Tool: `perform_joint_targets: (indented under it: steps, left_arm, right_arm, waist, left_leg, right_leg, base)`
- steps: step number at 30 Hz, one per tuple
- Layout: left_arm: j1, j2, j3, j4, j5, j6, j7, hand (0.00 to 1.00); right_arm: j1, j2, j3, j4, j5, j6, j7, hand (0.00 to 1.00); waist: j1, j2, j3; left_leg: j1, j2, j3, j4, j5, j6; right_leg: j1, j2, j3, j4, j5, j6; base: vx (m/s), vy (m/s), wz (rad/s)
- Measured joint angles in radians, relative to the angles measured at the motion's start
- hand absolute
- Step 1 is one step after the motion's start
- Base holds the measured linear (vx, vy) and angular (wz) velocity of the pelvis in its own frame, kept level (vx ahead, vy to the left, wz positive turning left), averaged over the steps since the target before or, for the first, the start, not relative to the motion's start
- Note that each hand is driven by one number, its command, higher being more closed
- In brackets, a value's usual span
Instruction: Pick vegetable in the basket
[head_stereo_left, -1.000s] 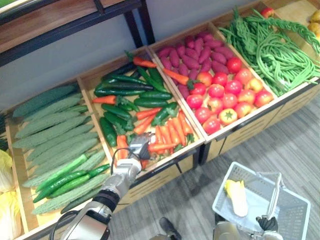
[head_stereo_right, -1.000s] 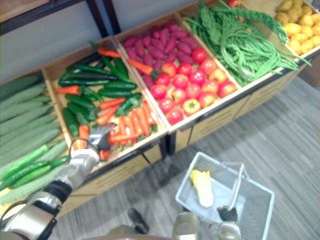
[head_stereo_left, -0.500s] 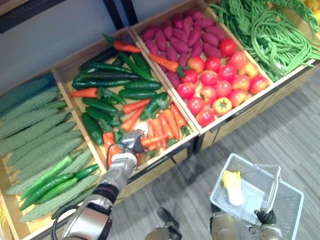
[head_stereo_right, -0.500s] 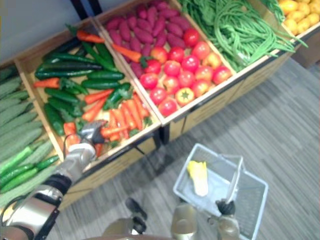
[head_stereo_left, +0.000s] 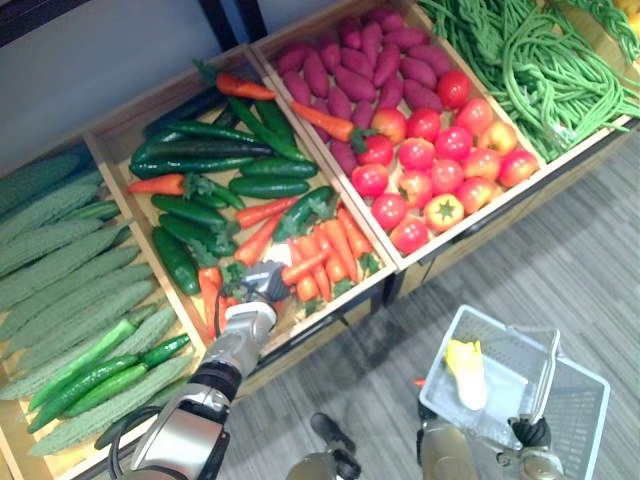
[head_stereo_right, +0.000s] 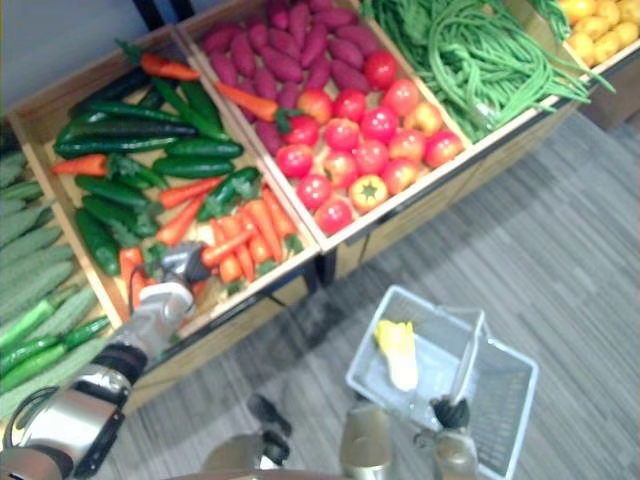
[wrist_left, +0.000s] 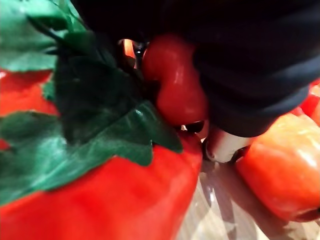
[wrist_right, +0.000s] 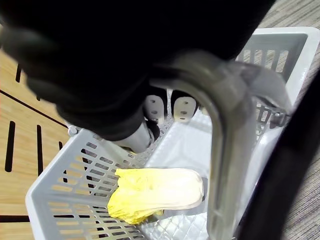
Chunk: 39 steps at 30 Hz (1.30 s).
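My left hand (head_stereo_left: 250, 312) reaches into the front of the wooden crate (head_stereo_left: 385, 262) of carrots (head_stereo_left: 320, 262) and cucumbers. In the left wrist view its fingers (wrist_left: 226, 143) curl round a glossy red vegetable (wrist_left: 173, 80), beside a larger red one with green leaves (wrist_left: 100, 200). My right hand (head_stereo_left: 531, 433) is shut on the handle (wrist_right: 220, 115) of a pale grey plastic basket (head_stereo_left: 500, 332) that hangs low over the floor. A yellow cabbage (head_stereo_left: 467, 371) lies inside the basket.
Left of the carrot crate lie bitter gourds (head_stereo_left: 60, 280) and light green cucumbers (head_stereo_left: 95, 365). To its right are purple sweet potatoes (head_stereo_left: 350, 70), tomatoes (head_stereo_left: 440, 170) and long beans (head_stereo_left: 540, 70). Yellow fruit (head_stereo_right: 600, 20) shows far right. Grey plank floor (head_stereo_left: 560, 260) lies below.
The camera has shifted, so the crates sit further left and up. My left hand's fingers have curled in among the red vegetables. The right hand still holds the basket.
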Motion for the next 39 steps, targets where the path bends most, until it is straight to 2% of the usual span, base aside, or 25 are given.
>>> perform_joint_targets:
  steps: [6,11,14,16,18,21,24,32,35,39]
  left_arm:
    - [0.000,0.000,0.000,0.000,0.000,-0.001,-0.005,1.00]
    - [0.000,0.004,-0.006,-0.061,0.000,-0.003,-0.008,1.00]
    - [0.000,0.009,-0.023,-0.113,0.000,-0.012,-0.009,1.00]
    - [0.000,0.009,-0.030,-0.156,0.000,-0.017,-0.010,1.00]
    - [0.001,0.019,-0.041,-0.191,-0.001,-0.032,-0.010,1.00]
    - [0.014,0.054,-0.065,-0.261,-0.001,-0.054,-0.011,1.00]
    - [0.018,0.057,-0.068,-0.293,-0.002,-0.060,-0.012,1.00]
    - [0.022,0.144,-0.186,-0.481,-0.024,-0.150,-0.031,1.00]
    - [0.021,0.144,-0.241,-0.534,-0.042,-0.202,-0.039,1.00]
    - [0.020,0.144,-0.281,-0.595,-0.044,-0.226,-0.050,1.00]
  right_arm:
    - [0.001,-0.010,0.001,0.003,-0.001,0.001,0.002,1.00]
    - [0.013,-0.015,-0.013,0.022,-0.001,0.002,0.002,1.00]
    - [0.014,-0.016,-0.039,0.047,-0.001,0.003,0.002,1.00]
    - [0.023,-0.017,-0.073,0.052,-0.001,0.015,0.004,1.00]
    - [0.025,-0.017,-0.101,0.066,-0.001,0.026,0.005,1.00]
    - [0.026,-0.017,-0.111,0.085,0.000,0.030,0.005,1.00]
    - [0.034,-0.017,-0.122,0.088,0.000,0.037,0.006,1.00]
    - [0.037,-0.025,-0.135,0.088,-0.023,0.043,0.039,1.00]
    - [0.027,-0.078,-0.136,0.087,-0.072,0.044,0.047,1.00]
    - [0.020,-0.146,-0.138,0.080,-0.116,0.044,0.054,1.00]
  waist:
    - [0.000,0.010,0.005]
    - [0.000,0.013,0.004]
    - [0.008,0.020,-0.001]
    - [0.024,0.037,-0.012]
    - [0.027,0.053,-0.026]
    - [0.032,0.052,-0.039]
    - [0.044,0.052,-0.052]
    - [0.055,0.023,-0.098]
    - [0.050,0.017,-0.117]
    - [0.048,0.016,-0.123]
  left_leg:
    - [0.012,0.006,-0.011,0.025,0.000,0.001]
    - [0.038,0.004,-0.072,0.023,0.003,0.006]
    - [0.039,0.002,-0.101,0.014,0.013,0.019]
    - [0.050,-0.006,-0.124,-0.027,0.030,0.042]
    - [0.055,-0.011,-0.151,-0.058,0.045,0.062]
    - [0.057,-0.013,-0.172,-0.058,0.053,0.073]
    - [0.056,-0.014,-0.176,-0.063,0.056,0.077]
    - [0.044,-0.020,-0.203,-0.065,0.057,0.079]
    - [0.039,-0.031,-0.202,-0.064,0.060,0.083]
    - [0.042,-0.035,-0.196,-0.064,0.060,0.083]
  right_leg:
    - [0.024,-0.004,-0.010,0.006,0.000,0.000]
    - [0.089,-0.008,-0.061,-0.011,-0.001,-0.001]
    - [0.105,-0.008,-0.087,-0.013,-0.003,-0.004]
    - [0.116,-0.004,-0.112,-0.016,-0.008,-0.012]
    - [0.126,-0.001,-0.139,-0.016,-0.012,-0.016]
    - [0.137,-0.004,-0.157,-0.013,-0.013,-0.018]
    - [0.140,-0.007,-0.168,-0.013,-0.013,-0.017]
    - [0.155,-0.013,-0.191,-0.029,-0.011,-0.014]
    - [0.150,-0.022,-0.179,-0.026,-0.004,-0.005]
    - [0.148,-0.023,-0.169,-0.026,-0.002,-0.004]
  base:
    - [0.00,-0.002,0.03]
    - [-0.04,0.005,0.23]
    - [-0.07,0.009,0.30]
    - [-0.08,0.010,0.23]
    - [-0.09,0.012,0.31]
    - [-0.07,0.013,0.20]
    - [-0.05,0.012,0.12]
    - [0.02,0.008,0.10]
    - [0.09,0.016,-0.01]
    - [0.05,0.012,-0.04]
